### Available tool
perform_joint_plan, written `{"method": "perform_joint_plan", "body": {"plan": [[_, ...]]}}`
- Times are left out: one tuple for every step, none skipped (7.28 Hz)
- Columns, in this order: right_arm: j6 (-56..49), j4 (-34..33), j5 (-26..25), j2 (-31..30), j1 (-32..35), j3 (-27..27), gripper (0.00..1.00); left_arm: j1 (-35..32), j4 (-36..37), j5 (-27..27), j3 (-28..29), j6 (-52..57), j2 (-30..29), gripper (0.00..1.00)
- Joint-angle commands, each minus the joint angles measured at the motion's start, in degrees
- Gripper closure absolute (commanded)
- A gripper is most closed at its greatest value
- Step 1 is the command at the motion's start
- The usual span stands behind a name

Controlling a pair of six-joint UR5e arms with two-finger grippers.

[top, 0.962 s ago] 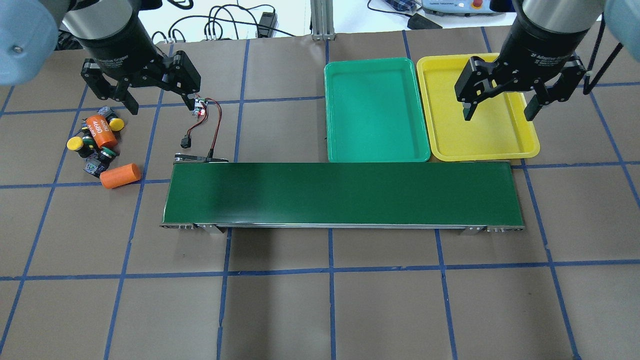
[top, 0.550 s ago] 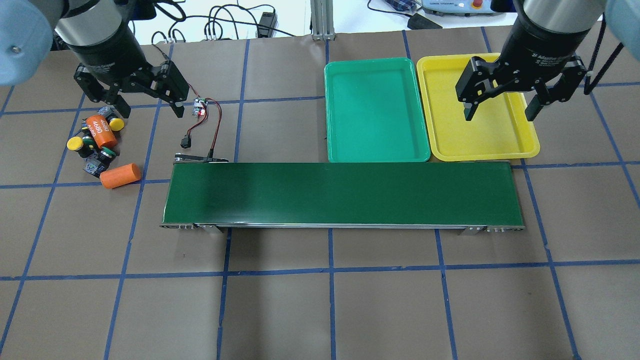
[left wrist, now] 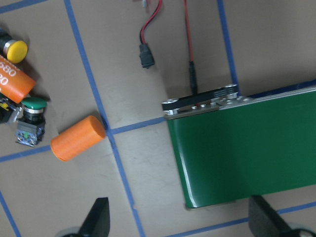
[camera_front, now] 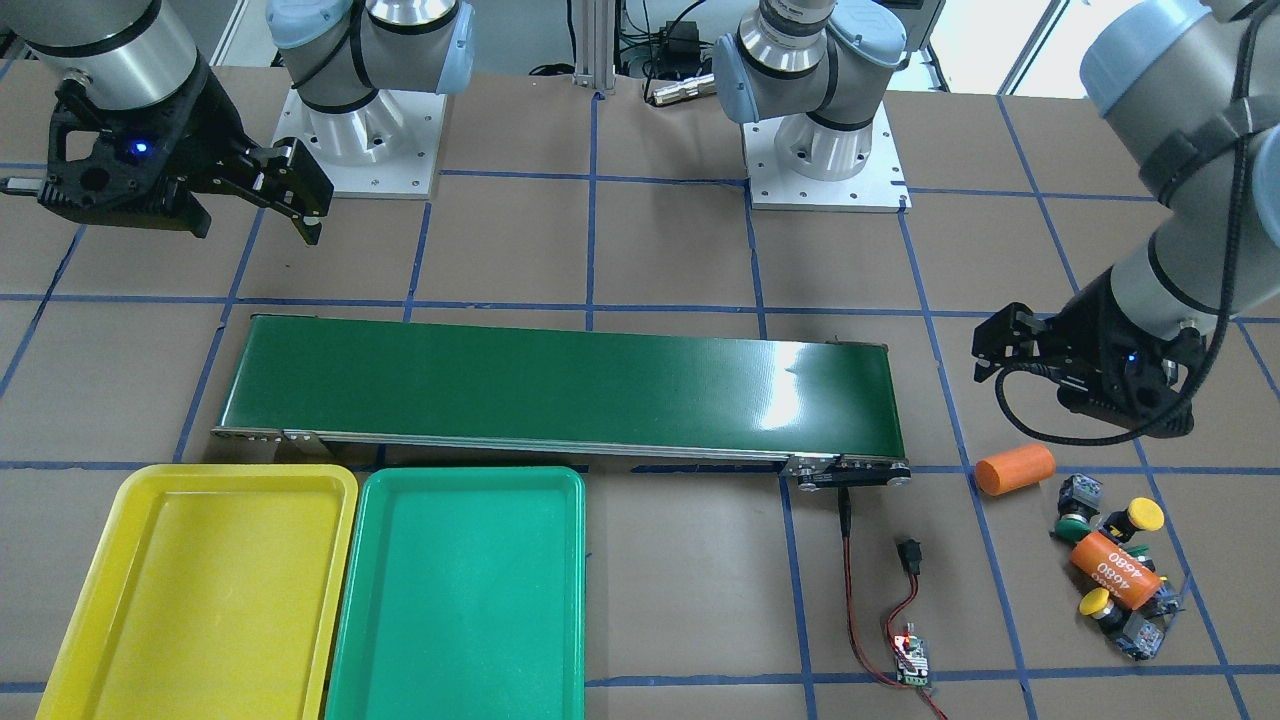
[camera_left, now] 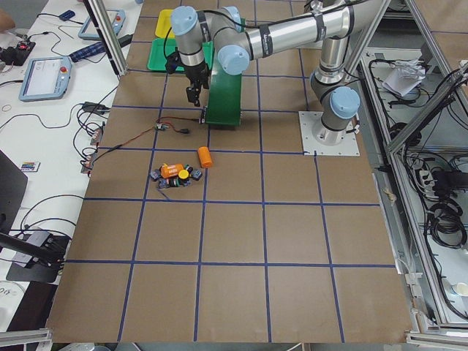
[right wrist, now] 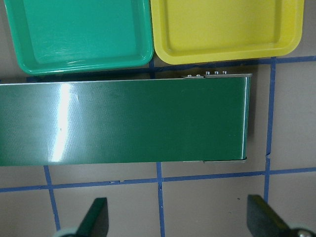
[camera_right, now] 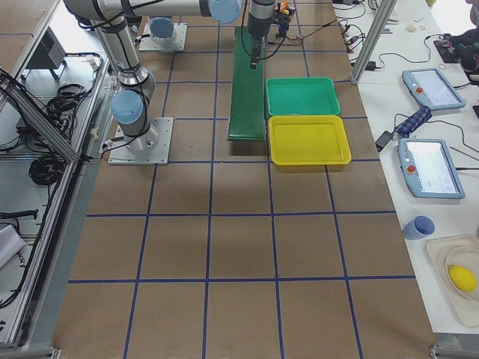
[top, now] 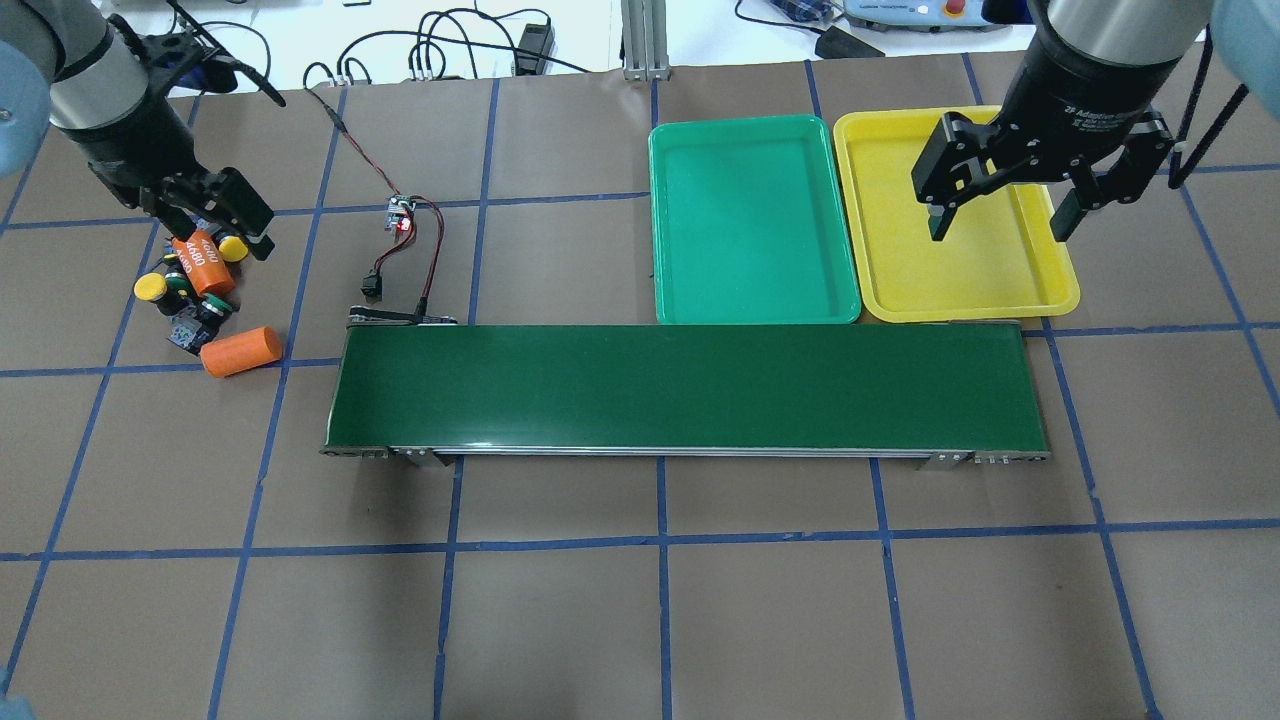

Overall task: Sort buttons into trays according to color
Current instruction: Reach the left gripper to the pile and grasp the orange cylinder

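You'll find both pairs of jaws spread wide, holding nothing: left gripper (left wrist: 178, 202) near the round-capped buttons (top: 150, 288) clustered among smooth orange cylinders (top: 240, 351), right gripper (top: 998, 232) over the green belt near the glossy, round-cornered yellow tray (top: 1000, 310) beside the green tray (top: 750, 230).

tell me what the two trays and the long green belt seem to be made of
yellow tray: looks like moulded plastic, smooth and slightly glossy; uniform colour, rounded corners, raised rim.
green tray: same look, probably the same plastic; faint sheen on its floor.
conveyor belt: likely smooth rubber or PVC sheet, semi-gloss; a bright glare patch shows near one end.
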Motion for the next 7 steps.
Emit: {"method": "perform_joint_plan", "body": {"plan": [[0.03, 0.0, 0.0, 0.08, -0.01, 0.0, 0.0, 2.47, 12.22, 0.11, -2.76, 19.87, -6.67, 0.0], [0.12, 0.0, 0.0, 0.0, -0.01, 0.0, 0.0, 3.6, 15.43, -0.06, -4.78, 23.97, -8.79, 0.0], [0.12, 0.0, 0.0, 0.0, -0.01, 0.0, 0.0, 6.31, 19.56, -0.58, -6.72, 33.24, -10.46, 0.0], [0.03, 0.0, 0.0, 0.08, -0.01, 0.0, 0.0, 7.38, 20.38, -2.07, -9.26, 36.64, -10.91, 0.0], [0.03, 0.0, 0.0, 0.08, -0.01, 0.0, 0.0, 7.31, 20.56, -1.91, -11.2, 41.63, -10.31, 0.04], [0.03, 0.0, 0.0, 0.0, -0.01, 0.0, 0.0, 7.74, 22.04, -1.38, -11.83, 48.2, -10.82, 0.1], [0.03, 0.0, 0.0, 0.08, -0.01, 0.0, 0.0, 8.53, 21.45, -1.12, -12.53, 48.27, -10.39, 0.0]]}}
